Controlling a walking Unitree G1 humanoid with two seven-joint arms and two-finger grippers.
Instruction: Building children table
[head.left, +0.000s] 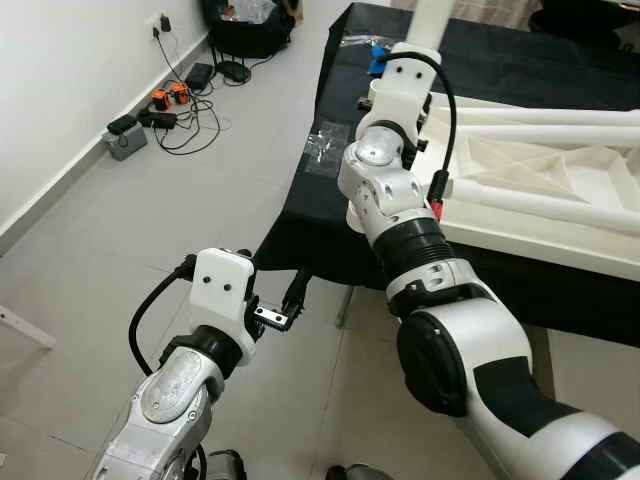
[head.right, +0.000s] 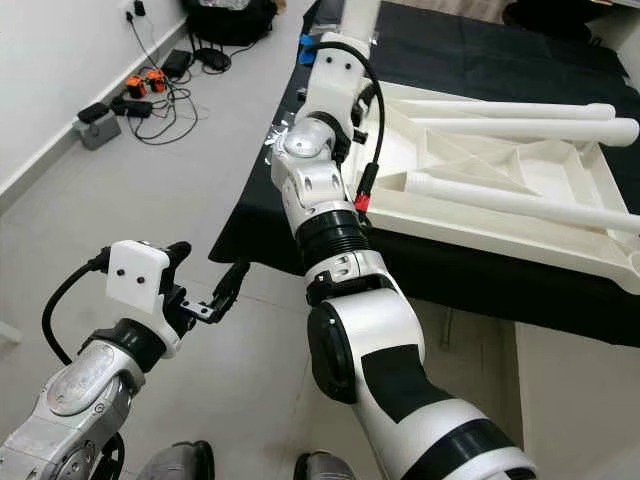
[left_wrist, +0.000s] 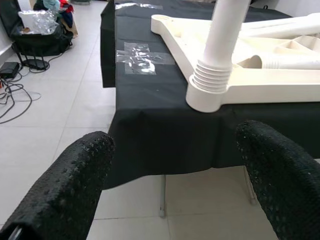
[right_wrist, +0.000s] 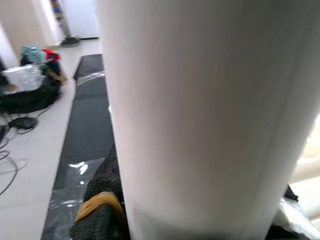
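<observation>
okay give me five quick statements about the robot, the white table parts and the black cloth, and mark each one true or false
1. The right gripper is shut on an upright white leg. True.
2. That leg stands in a corner socket of the upturned white tabletop. True; its ribbed base meets the corner in the left wrist view.
3. The left gripper is also holding a table leg. False; its fingers are open with nothing between them, out over the tiled floor short of the black cloth.
4. The tabletop lies on the bare floor. False; it rests on the black cloth.
5. Loose white legs lie on the upturned tabletop. True.
</observation>
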